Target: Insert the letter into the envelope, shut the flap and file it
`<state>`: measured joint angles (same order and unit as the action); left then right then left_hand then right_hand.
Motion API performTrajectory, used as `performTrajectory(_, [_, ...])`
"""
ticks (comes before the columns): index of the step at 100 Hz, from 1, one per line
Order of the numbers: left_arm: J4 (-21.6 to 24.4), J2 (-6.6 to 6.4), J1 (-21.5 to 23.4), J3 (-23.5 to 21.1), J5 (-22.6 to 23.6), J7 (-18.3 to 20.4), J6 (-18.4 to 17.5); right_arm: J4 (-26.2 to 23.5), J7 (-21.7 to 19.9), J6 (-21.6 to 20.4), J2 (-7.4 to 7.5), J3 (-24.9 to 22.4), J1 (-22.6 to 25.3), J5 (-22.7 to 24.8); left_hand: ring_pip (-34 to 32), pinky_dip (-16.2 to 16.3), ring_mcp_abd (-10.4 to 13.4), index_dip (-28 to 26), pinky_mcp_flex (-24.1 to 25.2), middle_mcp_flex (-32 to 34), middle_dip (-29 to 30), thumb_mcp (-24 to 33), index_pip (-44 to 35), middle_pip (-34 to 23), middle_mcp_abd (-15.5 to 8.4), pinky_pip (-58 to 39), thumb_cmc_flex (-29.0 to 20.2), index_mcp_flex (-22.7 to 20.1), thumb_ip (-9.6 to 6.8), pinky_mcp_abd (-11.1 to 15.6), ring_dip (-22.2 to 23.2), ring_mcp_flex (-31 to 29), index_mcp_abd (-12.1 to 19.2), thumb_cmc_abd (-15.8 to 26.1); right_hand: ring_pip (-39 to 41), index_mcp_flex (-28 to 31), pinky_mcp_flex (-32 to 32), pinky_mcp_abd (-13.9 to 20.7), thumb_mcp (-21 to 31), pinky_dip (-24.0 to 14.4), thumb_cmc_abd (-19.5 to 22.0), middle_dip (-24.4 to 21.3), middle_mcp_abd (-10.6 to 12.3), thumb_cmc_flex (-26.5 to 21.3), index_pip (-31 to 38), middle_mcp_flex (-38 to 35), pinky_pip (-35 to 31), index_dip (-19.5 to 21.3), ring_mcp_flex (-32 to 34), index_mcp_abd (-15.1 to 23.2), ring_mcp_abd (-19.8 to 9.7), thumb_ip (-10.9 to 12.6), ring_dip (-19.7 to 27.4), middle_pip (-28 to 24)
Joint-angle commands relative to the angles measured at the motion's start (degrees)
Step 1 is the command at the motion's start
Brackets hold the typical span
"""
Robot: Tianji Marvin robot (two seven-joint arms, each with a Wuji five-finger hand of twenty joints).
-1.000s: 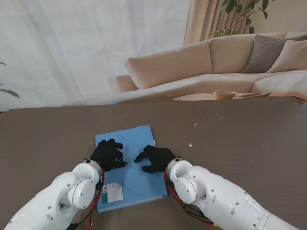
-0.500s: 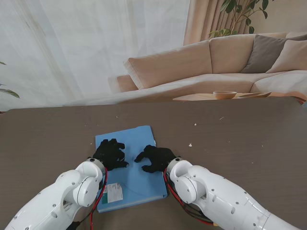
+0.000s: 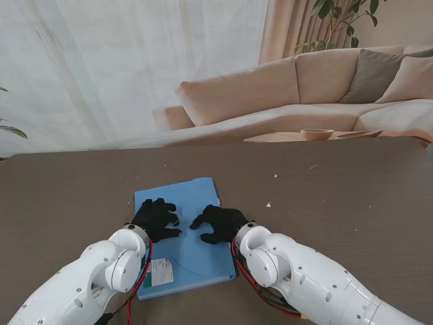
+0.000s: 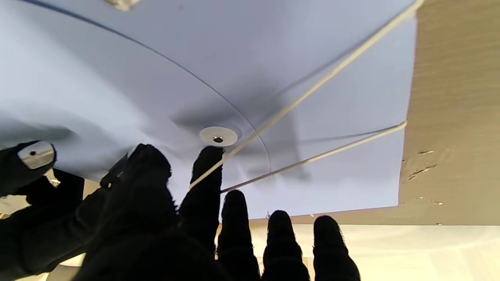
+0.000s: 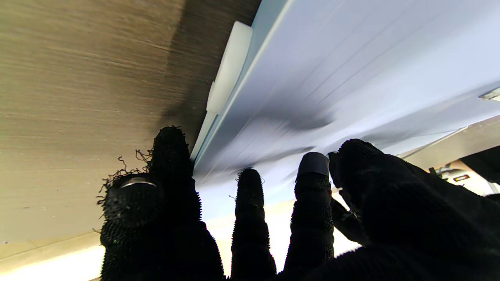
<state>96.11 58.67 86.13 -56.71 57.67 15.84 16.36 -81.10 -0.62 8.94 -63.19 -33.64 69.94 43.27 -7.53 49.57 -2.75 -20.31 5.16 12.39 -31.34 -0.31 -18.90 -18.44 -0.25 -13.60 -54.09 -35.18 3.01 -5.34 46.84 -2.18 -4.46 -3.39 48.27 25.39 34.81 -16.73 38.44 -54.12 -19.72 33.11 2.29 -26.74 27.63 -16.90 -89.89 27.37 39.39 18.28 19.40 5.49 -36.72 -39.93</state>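
Note:
A blue envelope [image 3: 183,196] lies flat on the dark table, its near end between my forearms. My left hand [image 3: 155,218] rests on its left half and my right hand [image 3: 216,223] on its right half. In the left wrist view the envelope [image 4: 273,58] shows a round white closure disc [image 4: 218,136] just beyond my index fingertip. A thin white string [image 4: 312,88] runs taut in two strands from the envelope's edge to my left hand [image 4: 175,218], looping round the index finger. My right hand [image 5: 273,218] has its fingers spread at the envelope [image 5: 351,58] edge. No letter shows.
A white label [image 3: 158,272] sits on the envelope's near left corner. A white plastic piece [image 5: 230,66] runs along the envelope's edge. Small crumbs [image 3: 268,204] dot the brown table [image 3: 338,203]. A beige sofa [image 3: 304,88] stands beyond the far edge.
My left hand has crept slightly to the right across the envelope, toward the right hand. The right hand and the envelope have stayed in place.

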Motion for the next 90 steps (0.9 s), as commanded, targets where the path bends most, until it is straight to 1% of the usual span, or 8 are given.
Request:
performTrajectory(1, [0.7,0.57,0.19,0.52,0.16,1.06,0.01,0.36,-1.45,-0.43,-0.43,0.63,0.88,-0.22,0.93,-0.86,1.06,-5.63,0.19,-1.84,-0.62,-0.59,-1.73,0.67,-0.08,1.04,-0.14,-2.54,-1.14,1.3,-1.07,1.01,3.66,1.21,-0.43,1.21,0.3,3.14,0.74,0.69,-0.38,0.87,-2.7,0.18,0.65,-5.88,-2.8,-0.74,0.04,0.56,-7.31,1.76,-0.64,-3.28])
performTrajectory(3, [0.7,0.58,0.16,0.57,0.21,1.04,0.03,0.36,-1.45,-0.44,-0.44,0.64,0.87,-0.24,0.9,-0.91,1.06,-6.75,0.2,-1.83,-0.76,-0.61,-2.39,0.61,-0.02,1.02,-0.02,-3.65,-1.14,1.29,-1.09,1.02,2.33,1.37,-0.42,1.2,0.3,3.14,0.73,0.7,-0.4,0.87,-2.7,0.17,0.65,-5.85,-2.8,-0.75,0.05,0.52,-7.32,1.76,-0.65,-3.27])
performTrajectory(14, [0.7,0.56,-0.28,1.09,0.32,1.22,0.34,0.39,-1.41,-0.5,-0.47,0.69,0.82,-0.32,0.88,-1.22,0.99,-14.67,0.22,-1.85,-1.38,-0.63,-5.63,0.49,0.01,0.96,0.06,-5.34,-1.15,1.27,-1.27,1.02,-0.33,1.59,-0.43,1.19,0.3,3.14,0.68,0.72,-0.39,0.88,-2.73,0.21,0.65,-5.9,-2.81,-0.76,0.04,0.49,-7.28,1.74,-0.65,-3.29])
performTrajectory(23, [0.69,0.51,-0.89,1.76,0.3,1.82,0.7,0.43,-1.41,-0.5,-0.5,0.77,0.74,-0.37,0.89,-1.41,0.96,-18.19,0.2,-1.78,-1.7,-0.67,-7.82,0.18,0.02,1.01,0.24,-6.64,-1.16,1.27,-1.34,1.02,-1.84,1.97,-0.44,1.22,0.3,3.14,0.67,0.73,-0.47,0.87,-2.71,0.19,0.66,-5.94,-2.82,-0.76,0.04,0.52,-7.3,1.74,-0.64,-3.27])
performTrajectory(50, [-0.21,0.28,-3.22,4.47,0.55,3.74,2.42,0.4,-1.51,-0.4,-0.56,0.57,0.78,-0.81,0.95,-1.78,0.86,-19.46,0.16,-1.68,-2.26,-0.86,-10.26,-0.83,0.05,1.18,1.44,-9.92,-1.39,1.25,-1.54,1.02,-4.54,3.35,-0.52,1.18,0.26,3.14,0.77,0.77,-0.44,0.86,-2.64,0.08,0.63,-5.89,-2.81,-0.8,-0.06,0.56,-7.28,1.8,-0.61,-3.21])
performTrajectory(56, [-0.38,0.24,-3.56,4.83,0.56,4.04,2.72,0.36,-1.5,-0.35,-0.56,0.47,0.84,-0.83,0.99,-1.84,0.92,-19.99,0.15,-1.68,-2.19,-0.84,-11.06,-0.79,0.04,1.19,1.47,-9.68,-1.39,1.3,-1.65,0.99,-4.7,3.38,-0.51,1.2,0.26,3.14,0.76,0.77,-0.47,0.86,-2.75,0.09,0.64,-5.88,-2.81,-0.8,-0.06,0.59,-7.19,1.81,-0.61,-3.2])
performTrajectory(73, [-0.56,0.21,-4.04,5.37,0.47,4.37,3.2,0.47,-1.44,-0.35,-0.61,0.45,0.79,-0.97,0.93,-2.07,0.89,-25.9,0.15,-1.59,-2.41,-0.84,-18.03,-1.5,0.25,1.13,1.31,-8.77,-1.34,1.29,-1.72,1.0,-6.9,3.41,-0.48,1.15,0.11,3.1,0.8,0.75,-0.46,0.86,-2.68,0.08,0.62,-5.91,-2.82,-0.82,-0.04,0.6,-7.24,1.82,-0.63,-3.18])
performTrajectory(90, [-0.94,0.16,-4.65,6.26,-0.26,4.75,3.58,0.63,-1.34,-0.43,-0.68,0.54,0.68,-1.16,0.88,-2.08,0.91,-26.86,0.16,-1.58,-2.44,-0.85,-18.59,-1.58,0.05,1.11,1.12,-8.2,-1.31,1.28,-1.64,1.02,-6.1,3.14,-0.47,1.18,0.17,3.19,0.83,0.75,-0.45,0.88,-2.68,0.08,0.64,-5.96,-2.85,-0.82,-0.01,0.48,-7.21,1.85,-0.63,-3.21])
